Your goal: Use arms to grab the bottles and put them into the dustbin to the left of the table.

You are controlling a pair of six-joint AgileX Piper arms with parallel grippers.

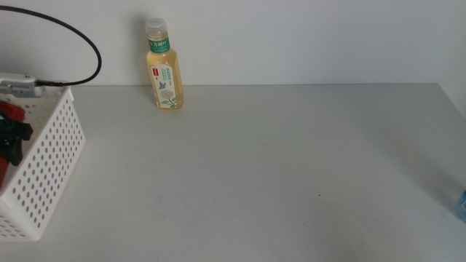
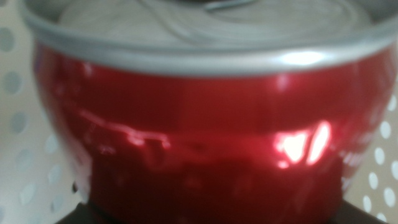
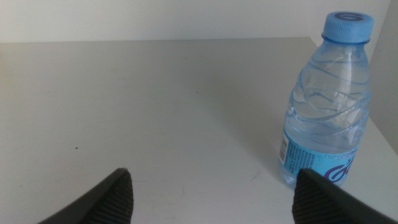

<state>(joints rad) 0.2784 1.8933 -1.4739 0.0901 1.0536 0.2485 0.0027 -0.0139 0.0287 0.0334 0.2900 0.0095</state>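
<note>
1. Hanging inside the white dustbin [image 1: 44, 167], my left gripper [image 1: 11, 138] has the red can [image 2: 199, 124] right against its camera; grip state, holding it.
2. My right gripper [image 3: 211, 193] is spread wide, the water bottle [image 3: 326, 102] upright just beside one jaw.
3. Yellow tea bottle [image 1: 164, 69] stands at the table's [image 1: 277, 175] far edge.

Lighting is bright, even and diffuse; shadows on the counter [image 1: 277, 167] are faint. The left wrist view is badly out of focus: the red can [image 2: 205, 137] fills it, blurred, with white glare patches. The water bottle [image 3: 326, 102] appears sharp.
</note>
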